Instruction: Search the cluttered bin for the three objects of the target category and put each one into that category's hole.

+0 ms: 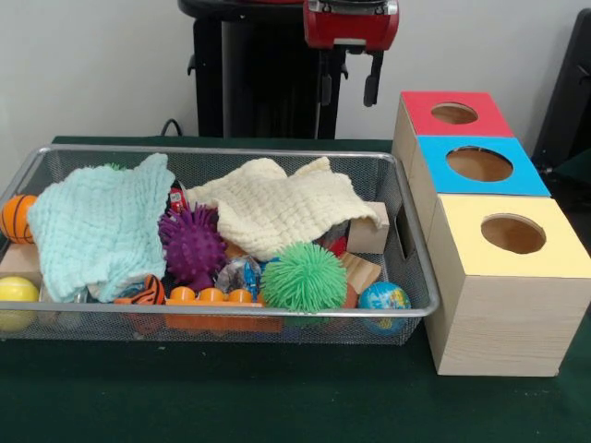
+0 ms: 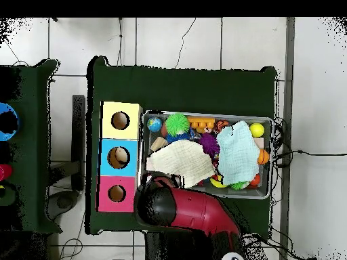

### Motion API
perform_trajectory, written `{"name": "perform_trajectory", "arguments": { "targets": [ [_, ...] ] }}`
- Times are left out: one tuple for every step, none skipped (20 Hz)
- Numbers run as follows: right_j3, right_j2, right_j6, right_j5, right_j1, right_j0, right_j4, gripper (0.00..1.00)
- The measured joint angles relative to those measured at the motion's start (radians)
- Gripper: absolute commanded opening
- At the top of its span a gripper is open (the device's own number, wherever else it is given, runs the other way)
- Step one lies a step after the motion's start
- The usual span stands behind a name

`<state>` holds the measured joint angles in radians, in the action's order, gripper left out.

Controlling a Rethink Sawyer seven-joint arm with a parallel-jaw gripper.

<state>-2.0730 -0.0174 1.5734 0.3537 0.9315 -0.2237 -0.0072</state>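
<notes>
No readable text, label, brand, number or sign shows in either view.

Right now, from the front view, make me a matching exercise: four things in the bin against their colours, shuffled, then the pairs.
Things:
1. spiky ball
2. fuzzy ball
3. left cloth
4. right cloth

Colours:
A. cream
B. purple
C. pale blue-green
D. green

Pairs: 1-B, 2-D, 3-C, 4-A
</notes>
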Motion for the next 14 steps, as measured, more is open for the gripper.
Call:
{"name": "perform_trajectory", "arguments": {
  "targets": [
    [0.0,0.0,0.0,0.0,0.0,0.0,0.0,1.0],
    [0.0,0.002,0.0,0.0,0.001,0.001,0.0,1.0],
    [0.0,0.003,0.0,0.0,0.001,0.002,0.0,1.0],
    [0.0,0.003,0.0,0.0,0.003,0.001,0.0,1.0],
    [0.0,0.003,0.0,0.0,0.005,0.0,0.0,1.0],
    [0.0,0.003,0.0,0.0,0.006,-0.001,0.0,1.0],
    [0.0,0.003,0.0,0.0,0.007,-0.003,0.0,1.0],
    [0.0,0.003,0.0,0.0,0.009,-0.01,0.0,1.0],
    [0.0,0.003,0.0,0.0,0.009,-0.017,0.0,1.0],
    [0.0,0.002,0.0,0.0,0.009,-0.027,0.0,1.0],
    [0.0,0.001,0.0,0.0,0.009,-0.036,0.0,1.0],
    [0.001,0.0,0.0,0.0,0.007,-0.049,0.0,1.0],
    [0.004,-0.002,0.0,0.0,0.004,-0.062,0.0,1.0],
    [0.006,-0.004,0.0,0.0,0.001,-0.076,0.0,1.0]
  ]
}}
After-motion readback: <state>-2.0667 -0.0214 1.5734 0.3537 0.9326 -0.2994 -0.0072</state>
